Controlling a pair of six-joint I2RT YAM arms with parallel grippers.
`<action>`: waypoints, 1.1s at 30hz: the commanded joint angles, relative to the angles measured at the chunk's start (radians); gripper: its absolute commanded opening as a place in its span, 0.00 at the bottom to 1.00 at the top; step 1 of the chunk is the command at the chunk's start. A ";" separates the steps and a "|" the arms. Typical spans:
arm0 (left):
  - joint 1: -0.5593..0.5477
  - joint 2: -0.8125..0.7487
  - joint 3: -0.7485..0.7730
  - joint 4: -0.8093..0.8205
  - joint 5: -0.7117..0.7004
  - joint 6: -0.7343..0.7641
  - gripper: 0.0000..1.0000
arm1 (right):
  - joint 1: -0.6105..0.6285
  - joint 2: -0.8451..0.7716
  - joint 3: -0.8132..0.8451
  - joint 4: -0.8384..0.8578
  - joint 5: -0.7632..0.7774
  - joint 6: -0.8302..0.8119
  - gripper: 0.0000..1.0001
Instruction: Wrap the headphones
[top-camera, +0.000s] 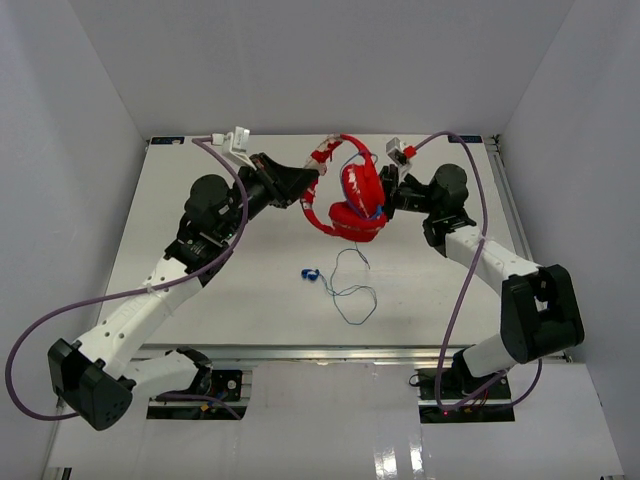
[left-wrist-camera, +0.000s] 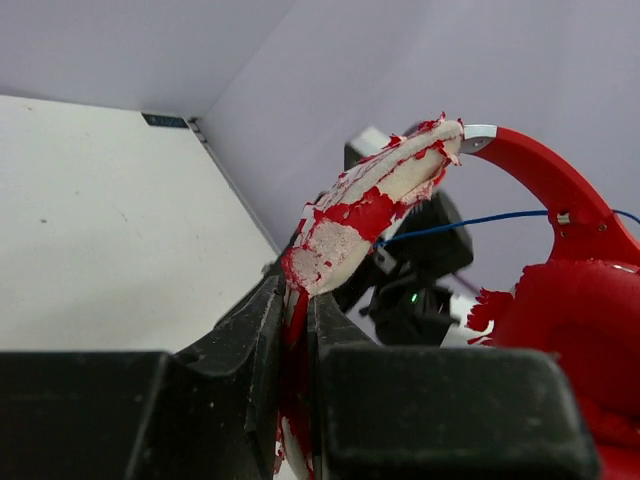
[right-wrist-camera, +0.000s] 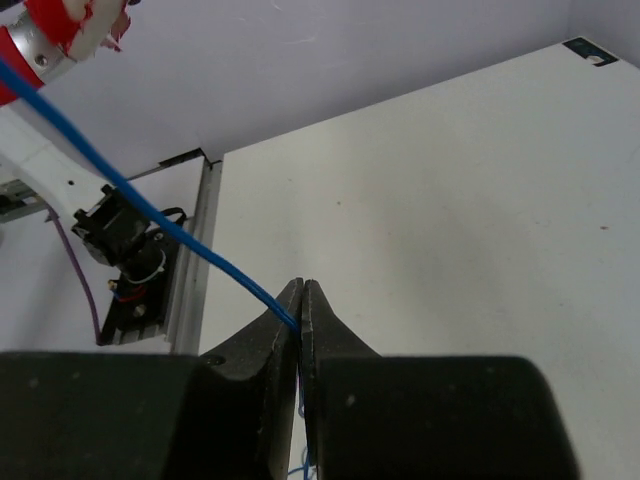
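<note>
The red headphones (top-camera: 355, 200) hang above the table's far middle, held between both arms. My left gripper (top-camera: 312, 180) is shut on the headband's worn, peeling padding (left-wrist-camera: 370, 210), pinched between the jaws (left-wrist-camera: 298, 300). A red earcup (left-wrist-camera: 570, 320) hangs to the right. My right gripper (top-camera: 386, 196) sits close against the earcups and is shut on the thin blue cable (right-wrist-camera: 150, 200) at its fingertips (right-wrist-camera: 301, 295). The rest of the cable (top-camera: 352, 292) lies in loose loops on the table, ending in the blue plug (top-camera: 311, 273).
White walls (top-camera: 90, 120) enclose the table on three sides. A metal rail (top-camera: 330, 352) runs along the near edge. Thick purple robot cables (top-camera: 60, 320) loop beside each arm. The left arm's base and rail show in the right wrist view (right-wrist-camera: 130, 250).
</note>
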 joint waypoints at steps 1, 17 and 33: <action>-0.059 0.033 0.138 0.095 -0.324 -0.203 0.00 | 0.060 0.066 -0.039 0.374 -0.080 0.277 0.08; -0.094 0.213 0.317 -0.002 -0.825 -0.261 0.00 | 0.171 -0.025 -0.199 0.422 -0.018 0.241 0.08; -0.050 0.361 0.456 0.058 -1.109 -0.058 0.00 | 0.227 -0.138 -0.258 0.191 0.064 0.079 0.08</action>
